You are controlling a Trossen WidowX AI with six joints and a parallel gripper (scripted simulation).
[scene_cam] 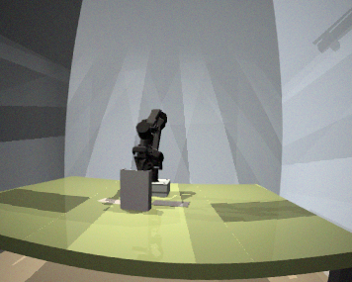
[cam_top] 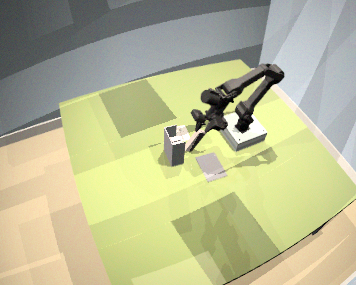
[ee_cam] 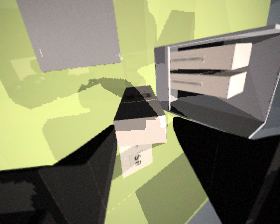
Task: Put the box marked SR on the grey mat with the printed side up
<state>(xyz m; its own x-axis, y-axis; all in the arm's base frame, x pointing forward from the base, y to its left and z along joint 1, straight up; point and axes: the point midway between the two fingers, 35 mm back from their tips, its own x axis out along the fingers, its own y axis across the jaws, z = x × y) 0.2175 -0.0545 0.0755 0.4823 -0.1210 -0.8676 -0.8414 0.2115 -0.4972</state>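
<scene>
One pale box (cam_top: 192, 143) (ee_cam: 141, 131) is tilted beside the bin, outside it. It sits between the gripper's fingers (ee_cam: 145, 124), which stand open, with a gap at the right finger; the left fingertip is at its edge. Its code does not show. The bin (cam_top: 175, 154) (scene_cam: 135, 191) (ee_cam: 263, 70) stands upright. Two other boxes stand inside it, one (ee_cam: 197, 59) beside the other (ee_cam: 207, 84), their codes hidden. The grey mat (cam_top: 210, 165) (scene_cam: 171, 204) (ee_cam: 72, 32) has nothing on it. The fingertips are hidden in the exterior view.
A pale flat card (scene_cam: 112, 201) (ee_cam: 136, 160) with print, seemingly ending in SR, lies on the green table beside the bin, below the box in the wrist view. The arm's white base (cam_top: 245, 135) (scene_cam: 161, 186) stands behind the bin and mat.
</scene>
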